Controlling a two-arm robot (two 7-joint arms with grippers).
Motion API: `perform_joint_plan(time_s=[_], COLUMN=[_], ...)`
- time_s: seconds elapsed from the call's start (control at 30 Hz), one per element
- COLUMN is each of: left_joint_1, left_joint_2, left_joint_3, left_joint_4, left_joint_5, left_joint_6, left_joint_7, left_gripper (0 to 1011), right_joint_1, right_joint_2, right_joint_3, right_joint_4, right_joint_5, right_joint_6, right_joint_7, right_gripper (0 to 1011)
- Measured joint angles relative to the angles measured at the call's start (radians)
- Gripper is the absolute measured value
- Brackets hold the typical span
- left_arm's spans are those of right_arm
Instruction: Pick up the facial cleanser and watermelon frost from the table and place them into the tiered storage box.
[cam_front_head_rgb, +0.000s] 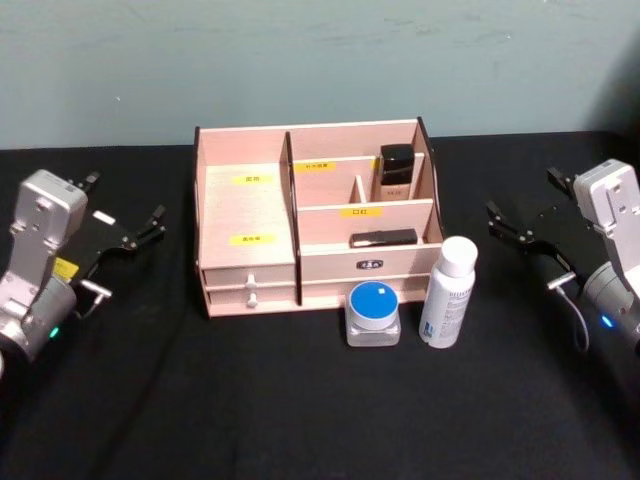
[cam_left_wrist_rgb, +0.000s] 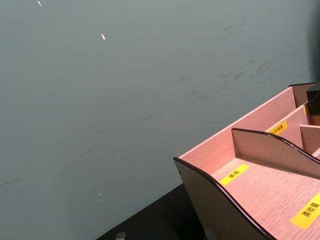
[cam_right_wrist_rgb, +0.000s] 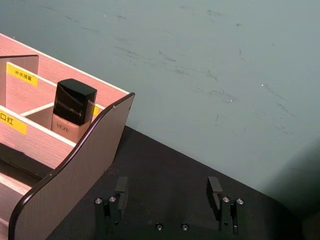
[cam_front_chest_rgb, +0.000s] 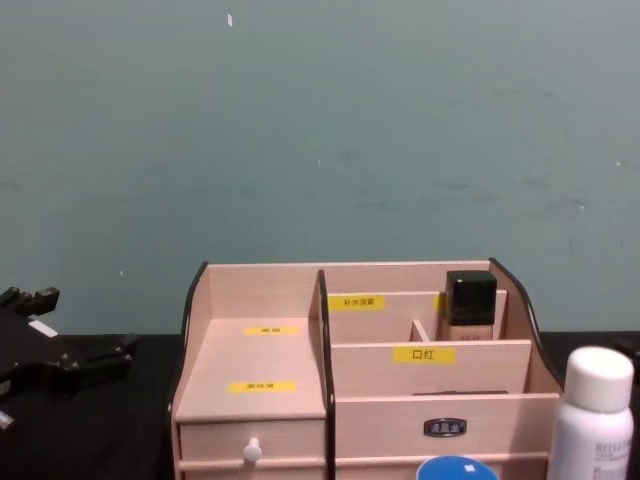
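Jaws spread and empty, your left gripper (cam_front_head_rgb: 122, 200) and right gripper (cam_front_head_rgb: 528, 198) flank the tiered storage box (cam_front_head_rgb: 250, 210) — facial cleanser (cam_front_head_rgb: 449, 292) and watermelon frost (cam_front_head_rgb: 373, 312) stand just apart before its drawers, likely easiest for the right arm to reach.

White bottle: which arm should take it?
Right. The white bottle stands off the organiser at its front right corner, nearer the right gripper, whose jaws are open. The left gripper would have to reach past the blue-lidded jar.
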Motion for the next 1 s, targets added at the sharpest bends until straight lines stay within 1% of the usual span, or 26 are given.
perform_joint_plan(time_s=[0.53,0.63,0.67,0.7,0.73,0.77,0.8,0.87,0.97,1.0], left_joint_1=[0.000,0.000,0.000,0.000,0.000,0.000,0.000,0.000,0.000,0.000], left_joint_2=[0.000,0.000,0.000,0.000,0.000,0.000,0.000,0.000,0.000,0.000], left_joint_3=[0.000,0.000,0.000,0.000,0.000,0.000,0.000,0.000,0.000,0.000], left_joint_4=[0.000,0.000,0.000,0.000,0.000,0.000,0.000,0.000,0.000,0.000], left_joint_5=[0.000,0.000,0.000,0.000,0.000,0.000,0.000,0.000,0.000,0.000], left_joint_6=[0.000,0.000,0.000,0.000,0.000,0.000,0.000,0.000,0.000,0.000], left_joint_7=[0.000,0.000,0.000,0.000,0.000,0.000,0.000,0.000,0.000,0.000], left_gripper=[1010,1010,1010,1010,1010,1009,1010,1010,1010,1010], right_joint_1=[-0.001,-0.016,-0.028,-0.033,-0.047,-0.047,-0.060,-0.075,-0.120,-0.130], right_joint_2=[0.000,0.007,0.016,0.019,0.029,0.029,0.038,0.048,0.077,0.083], right_joint_3=[0.001,0.017,0.027,0.030,0.039,0.039,0.048,0.058,0.084,0.089], right_joint_4=[-0.001,-0.027,-0.052,-0.062,-0.090,-0.090,-0.121,-0.153,-0.240,-0.257], right_joint_5=[0.000,0.008,0.014,0.015,0.019,0.019,0.022,0.025,0.033,0.034], right_joint_6=[0.000,-0.012,-0.019,-0.020,-0.020,-0.020,-0.020,-0.020,-0.021,-0.022], right_joint_7=[0.001,0.020,0.030,0.034,0.041,0.041,0.046,0.051,0.063,0.065], right_gripper=[1002,1002,1003,1003,1003,1003,1003,1003,1003,1003])
